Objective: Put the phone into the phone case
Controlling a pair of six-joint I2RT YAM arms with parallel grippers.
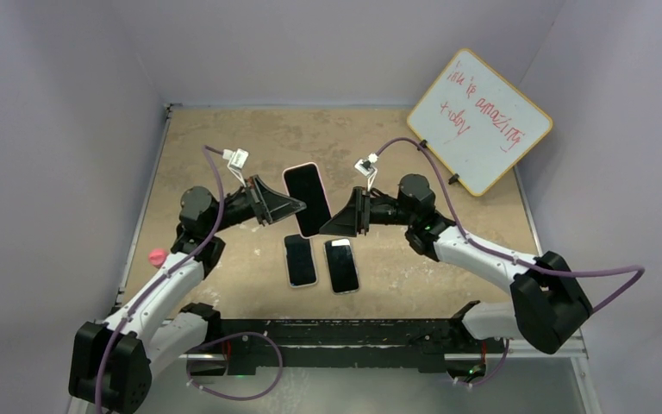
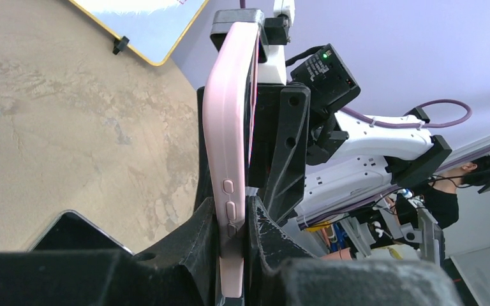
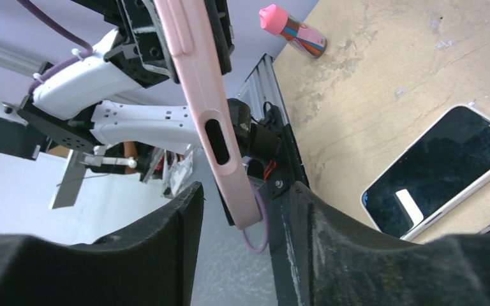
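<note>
The pink phone case (image 2: 226, 127) is held up in the air above the middle of the tan, mottled desk (image 1: 224, 138), between the two arms. From above it shows a dark glossy phone face (image 1: 305, 200) framed by the pink rim, so a black-screened phone sits in it. Whether the phone is fully seated I cannot tell.

The left tool (image 1: 300, 205) is clamped on the case. In the left wrist view its two black fingers (image 2: 191, 248) press either side of the case's lower long edge, right by the side buttons, and the case stands up on edge from that grip.

The right tool (image 1: 326, 228) meets the case from the opposite side, at its lower right corner. In the right wrist view its fingers (image 3: 178, 217) are apart, and the pink end of the case with its oblong cut-out hangs in the gap between them, with space showing on both sides.

Below the raised case, two more phones lie flat on the desk side by side, screens up. One is a silver-rimmed black phone (image 1: 300, 260); just to its right is another silver-rimmed black phone (image 1: 341, 266).

A pink-capped striped bottle stands at the desk's left edge. A yellow-framed whiteboard with red writing (image 1: 480, 121) leans at the far right corner.
</note>
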